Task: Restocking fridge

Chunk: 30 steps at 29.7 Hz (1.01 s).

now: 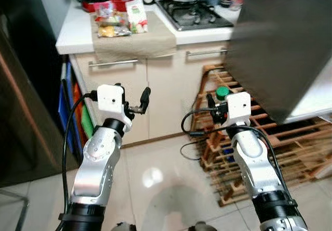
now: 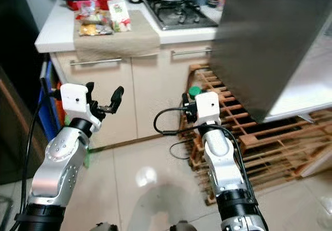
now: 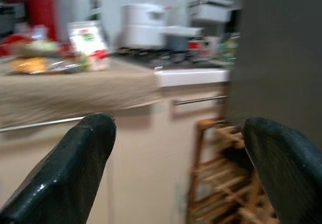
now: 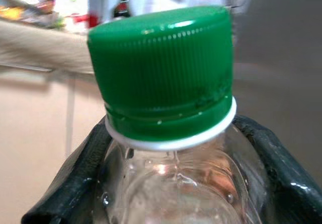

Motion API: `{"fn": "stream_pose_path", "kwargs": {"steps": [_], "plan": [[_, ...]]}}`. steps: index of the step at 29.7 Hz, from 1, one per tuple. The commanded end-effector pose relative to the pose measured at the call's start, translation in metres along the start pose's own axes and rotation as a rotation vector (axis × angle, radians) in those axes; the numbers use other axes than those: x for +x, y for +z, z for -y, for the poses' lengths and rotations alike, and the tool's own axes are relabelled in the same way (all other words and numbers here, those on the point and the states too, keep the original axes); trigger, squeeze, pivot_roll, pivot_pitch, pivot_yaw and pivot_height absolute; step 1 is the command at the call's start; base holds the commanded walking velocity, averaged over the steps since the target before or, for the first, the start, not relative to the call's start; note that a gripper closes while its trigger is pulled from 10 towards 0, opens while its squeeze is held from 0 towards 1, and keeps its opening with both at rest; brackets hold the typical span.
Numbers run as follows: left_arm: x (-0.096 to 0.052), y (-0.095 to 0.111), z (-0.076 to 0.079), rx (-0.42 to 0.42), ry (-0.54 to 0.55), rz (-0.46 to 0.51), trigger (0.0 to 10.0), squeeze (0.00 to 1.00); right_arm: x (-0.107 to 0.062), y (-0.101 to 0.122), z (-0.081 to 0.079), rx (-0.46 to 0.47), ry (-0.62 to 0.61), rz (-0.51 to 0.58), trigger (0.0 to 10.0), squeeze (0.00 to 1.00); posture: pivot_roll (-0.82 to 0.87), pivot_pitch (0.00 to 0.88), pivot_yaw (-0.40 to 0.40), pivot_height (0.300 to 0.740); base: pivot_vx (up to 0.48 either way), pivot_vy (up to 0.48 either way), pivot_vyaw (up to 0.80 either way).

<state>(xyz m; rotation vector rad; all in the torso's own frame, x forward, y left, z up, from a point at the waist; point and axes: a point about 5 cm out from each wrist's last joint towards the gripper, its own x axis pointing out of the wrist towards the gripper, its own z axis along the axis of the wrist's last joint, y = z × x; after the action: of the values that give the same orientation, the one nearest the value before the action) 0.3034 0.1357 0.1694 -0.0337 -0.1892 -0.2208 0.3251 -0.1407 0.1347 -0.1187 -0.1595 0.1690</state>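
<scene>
Green-capped bottle (image 4: 171, 133) clamped between right gripper (image 1: 217, 108) jaws; left gripper (image 1: 139, 102) jaws apart, empty.

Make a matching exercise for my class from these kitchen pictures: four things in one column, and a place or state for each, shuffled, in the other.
Things:
1. bottle
2. snack packets
3. left gripper
4. wooden rack

Places or states:
A. open, holding nothing
B. on the cloth on the counter
C. on the floor beside the cabinets
D. held between the right gripper's fingers, green cap up

Pairs: 1-D, 2-B, 3-A, 4-C
</scene>
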Motion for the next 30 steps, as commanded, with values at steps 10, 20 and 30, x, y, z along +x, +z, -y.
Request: {"fn": "stream_pose_path", "kwargs": {"steps": [10,20,30], "plan": [[-0.0027,-0.0063,0.0085,-0.037,-0.075,-0.006,10.0,0.0,0.0027,0.0122,0.0094,0.019,-0.049,0.058,0.0,0.0,-0.08,0.0,-0.015,0.676,0.0,0.0,-0.31],[-0.0026,-0.0073,0.0118,-0.06,-0.115,0.007,10.0,0.0,0.0027,0.0107,0.0134,0.004,-0.065,0.055,0.0,0.0,-0.09,0.0,-0.008,0.676,0.103,-0.338,-0.8],[-0.0036,-0.0136,0.0116,-0.093,-0.129,-0.006,10.0,0.0,-0.0015,0.0051,0.0173,-0.033,-0.081,0.037,0.0,0.0,-0.1,0.0,0.001,0.676,0.33,-0.337,-0.8]]}}
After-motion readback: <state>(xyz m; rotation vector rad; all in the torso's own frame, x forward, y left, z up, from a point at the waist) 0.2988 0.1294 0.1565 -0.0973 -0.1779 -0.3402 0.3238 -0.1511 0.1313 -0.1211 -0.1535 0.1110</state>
